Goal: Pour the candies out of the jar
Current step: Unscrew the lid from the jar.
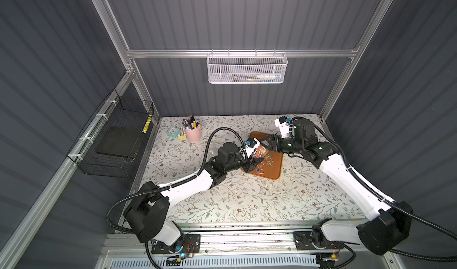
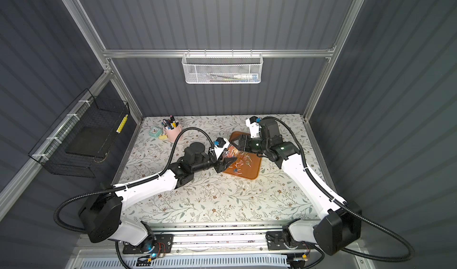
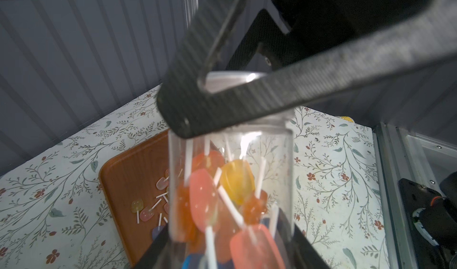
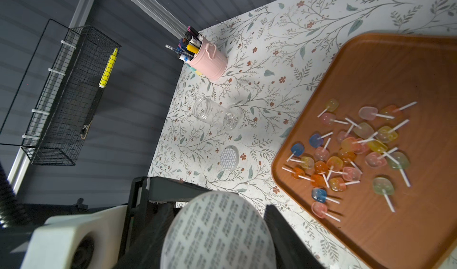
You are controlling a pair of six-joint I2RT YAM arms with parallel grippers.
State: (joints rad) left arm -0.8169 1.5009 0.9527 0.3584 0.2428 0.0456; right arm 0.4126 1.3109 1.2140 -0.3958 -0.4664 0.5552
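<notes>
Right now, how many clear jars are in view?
2. One jar, holding candies, sits in the left gripper above the tray; one empty jar lies sideways on the table near the pink pen cup.

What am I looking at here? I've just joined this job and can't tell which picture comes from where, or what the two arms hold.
Two robot arms, each ending in a two-fingered gripper, work over a floral-patterned table. The two wide pictures come from one camera head overhead. Each close-up comes from a camera on an arm's wrist.

The left gripper is shut on a clear jar with orange and pink lollipops inside, tilted above a brown wood-look tray. The right gripper is shut on a round white lid with grey print.

Many loose lollipops lie on the tray. On the table are an empty clear jar on its side, a second lid and a pink cup of pens.
</notes>
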